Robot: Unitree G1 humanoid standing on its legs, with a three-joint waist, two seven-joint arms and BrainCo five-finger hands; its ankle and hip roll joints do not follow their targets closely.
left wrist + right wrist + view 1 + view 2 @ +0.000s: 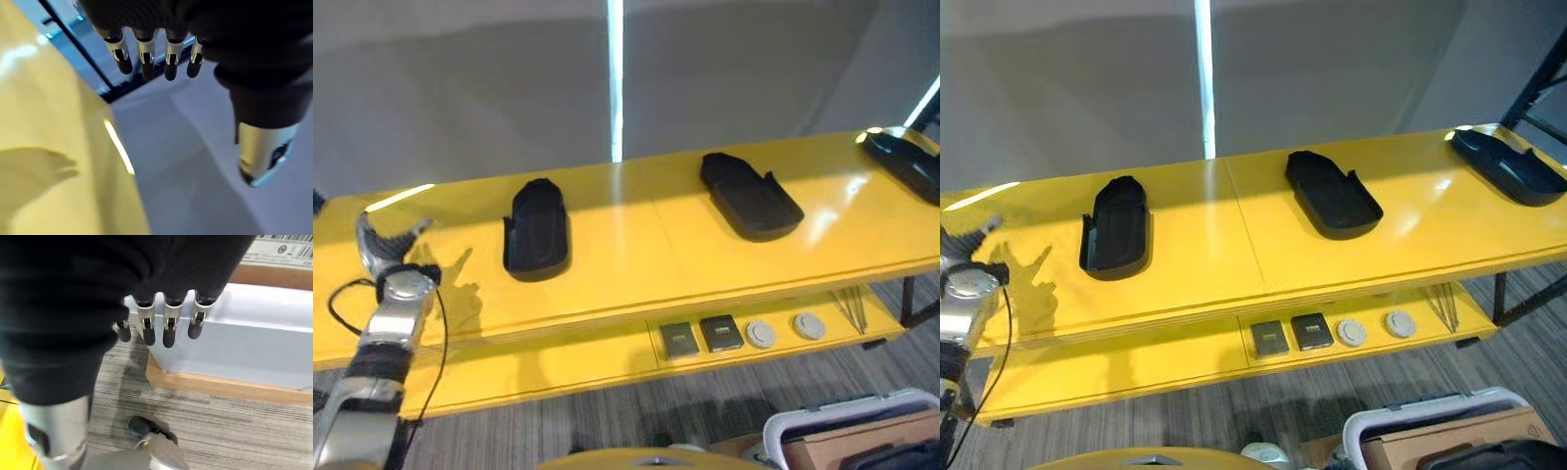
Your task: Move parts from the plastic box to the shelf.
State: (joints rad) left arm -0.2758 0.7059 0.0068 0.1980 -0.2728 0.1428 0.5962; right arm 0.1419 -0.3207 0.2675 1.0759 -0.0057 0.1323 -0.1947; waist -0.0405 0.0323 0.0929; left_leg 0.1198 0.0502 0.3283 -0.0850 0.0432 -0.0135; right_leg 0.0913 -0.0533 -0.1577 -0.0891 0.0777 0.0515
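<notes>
Yellow shelf (636,245) — 3 black parts (536,230); left hand (386,250) empty.

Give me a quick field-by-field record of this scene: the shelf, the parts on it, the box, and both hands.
shelf: yellow shelf with an upper and a lower board
parts on upper board: three black moulded parts, left, middle, and one at the right end
lower board: two dark square pieces and two pale round pieces
plastic box: white-rimmed box on the floor, lower right
left hand: raised over the shelf's left end, fingers relaxed, holding nothing
right hand: low beside the box, fingers relaxed, holding nothing
</notes>
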